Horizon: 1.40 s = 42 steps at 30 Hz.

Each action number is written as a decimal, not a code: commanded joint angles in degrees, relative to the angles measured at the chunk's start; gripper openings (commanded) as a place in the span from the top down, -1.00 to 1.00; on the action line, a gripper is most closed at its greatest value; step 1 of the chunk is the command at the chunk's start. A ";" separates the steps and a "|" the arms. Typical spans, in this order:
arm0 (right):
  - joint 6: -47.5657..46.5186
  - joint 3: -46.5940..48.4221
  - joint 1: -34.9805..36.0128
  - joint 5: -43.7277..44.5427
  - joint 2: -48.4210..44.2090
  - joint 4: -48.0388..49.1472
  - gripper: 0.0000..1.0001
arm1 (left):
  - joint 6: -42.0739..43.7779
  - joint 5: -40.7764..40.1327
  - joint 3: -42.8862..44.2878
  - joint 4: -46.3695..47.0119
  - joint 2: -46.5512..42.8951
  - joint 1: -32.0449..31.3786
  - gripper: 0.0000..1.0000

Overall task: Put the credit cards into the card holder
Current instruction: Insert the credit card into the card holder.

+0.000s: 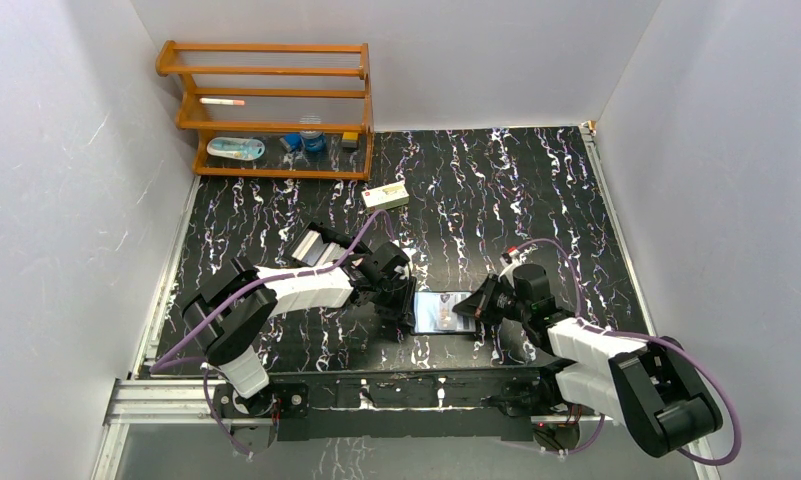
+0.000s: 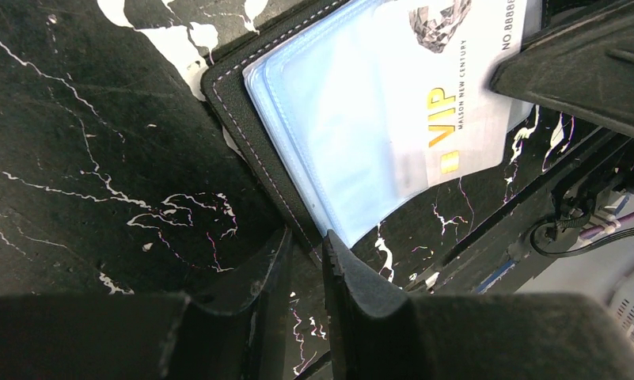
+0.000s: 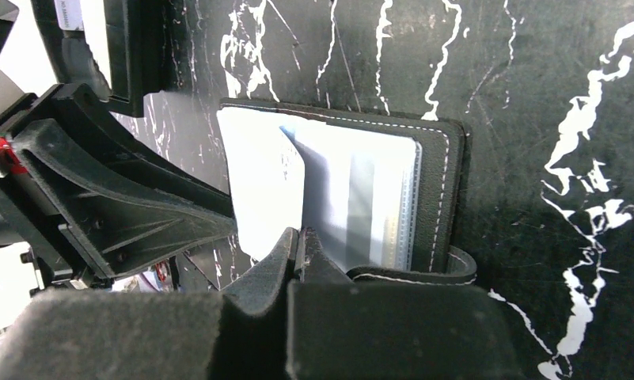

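jaws: left gripper (image 2: 307, 249) clamps card holder (image 2: 236, 119) edge; right gripper (image 3: 299, 241) shut, apparently pinching credit card (image 3: 254, 182) jutting toward frame left.

1. The card holder (image 1: 441, 311) lies open on the tabletop (image 1: 536, 210), near its front edge and about midway across.
2. The left end effector (image 1: 404, 303) is at the holder's left edge, and the right end effector (image 1: 473, 308) is at its right edge.
3. A credit card (image 2: 456, 103) lies across the holder's inside, jutting past one edge.
4. Behind them lies a carton (image 1: 386, 195), and a rack (image 1: 266, 110) stands in the far left corner.
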 commanded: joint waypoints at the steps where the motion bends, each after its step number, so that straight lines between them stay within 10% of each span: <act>1: -2.42 1.12 0.10 -2.90 2.54 -0.48 1.00 | 0.10 0.04 -0.82 -1.97 0.92 -1.20 0.60; 16: -8.80 10.60 1.96 5.90 2.59 -20.90 0.19 | -0.48 -1.57 -0.60 -2.08 -0.26 -1.48 0.48; 42: -3.88 13.54 12.64 6.82 9.01 -8.25 0.12 | 2.03 -3.91 0.45 -2.24 0.38 -1.45 0.47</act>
